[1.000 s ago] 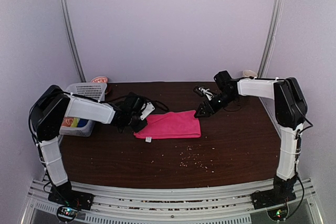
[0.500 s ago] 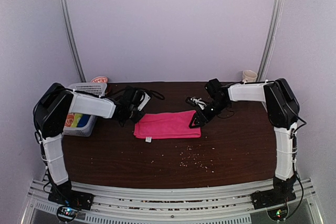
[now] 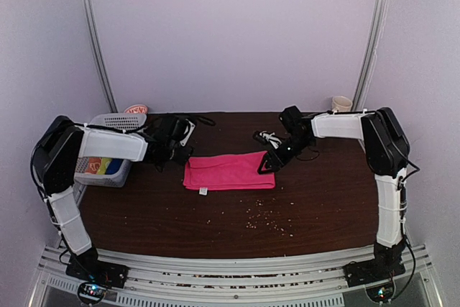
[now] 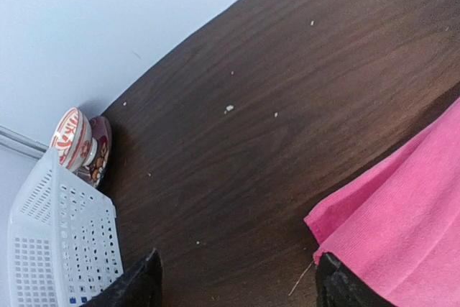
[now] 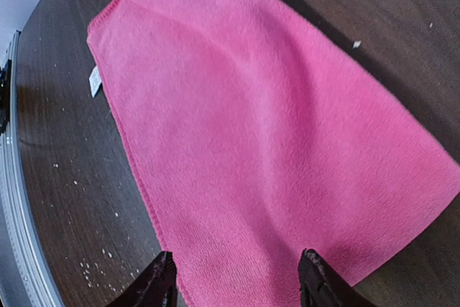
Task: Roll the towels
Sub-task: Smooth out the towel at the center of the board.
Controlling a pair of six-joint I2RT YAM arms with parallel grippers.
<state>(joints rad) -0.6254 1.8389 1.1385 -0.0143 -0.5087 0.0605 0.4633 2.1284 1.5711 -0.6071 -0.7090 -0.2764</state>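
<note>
One pink towel [image 3: 230, 171] lies folded flat in the middle of the dark table, with a small white tag at its near left corner. My left gripper [image 3: 178, 153] hovers just off the towel's far left corner, open; in the left wrist view the left gripper [image 4: 241, 289] has only bare wood between its fingers, and the pink towel [image 4: 402, 228] lies below and beyond the right finger. My right gripper [image 3: 266, 165] is over the towel's right end. In the right wrist view the right gripper [image 5: 241, 282] stands open, straddling the pink towel [image 5: 259, 127].
A white lattice basket [image 3: 115, 124] with coloured items inside sits at the far left, also in the left wrist view as the basket [image 4: 57, 249]. A red-and-white bowl [image 3: 135, 109] is behind it. A cream mug [image 3: 342, 103] stands at the back right. Crumbs [image 3: 266, 221] dot the front.
The left gripper has opened and drawn back left off the towel's left end. The right gripper came down and left onto the towel's right end, then held still.
</note>
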